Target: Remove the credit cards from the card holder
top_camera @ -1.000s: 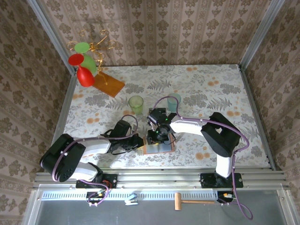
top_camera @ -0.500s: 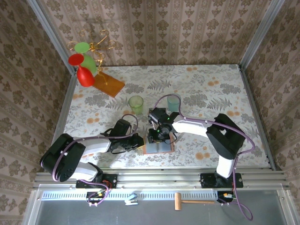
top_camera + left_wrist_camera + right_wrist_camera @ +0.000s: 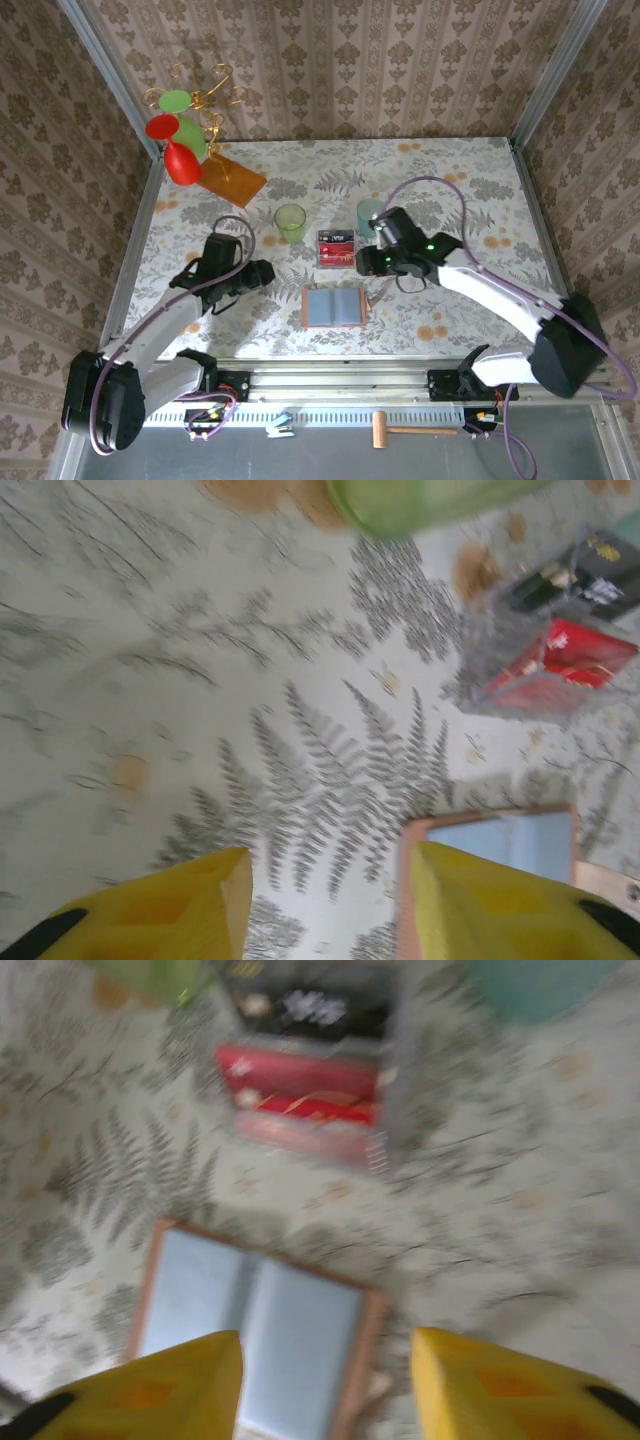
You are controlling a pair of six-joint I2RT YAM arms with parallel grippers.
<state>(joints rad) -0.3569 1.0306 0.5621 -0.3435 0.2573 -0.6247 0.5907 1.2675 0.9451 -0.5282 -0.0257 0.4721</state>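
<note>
The card holder (image 3: 335, 306) lies open and flat near the table's front, its grey-blue panels framed in brown, also seen from my wrists (image 3: 500, 840) (image 3: 250, 1330). Just beyond it the credit cards (image 3: 336, 248) sit together in a clear box on the table, red ones and a black one (image 3: 560, 660) (image 3: 310, 1080). My left gripper (image 3: 262, 272) hangs left of the holder, open and empty (image 3: 330, 900). My right gripper (image 3: 365, 262) hovers right of the cards, open and empty (image 3: 325, 1390).
A green cup (image 3: 290, 222) and a teal cup (image 3: 371, 215) stand just behind the cards. An orange-brown board (image 3: 232, 178) and a wire stand with red and green cups (image 3: 180, 130) sit at the far left corner. Walls close three sides.
Both arms have drawn back from the card holder, the left one leftward and the right one rightward. Both grippers have opened. The cards are uncovered behind the holder.
</note>
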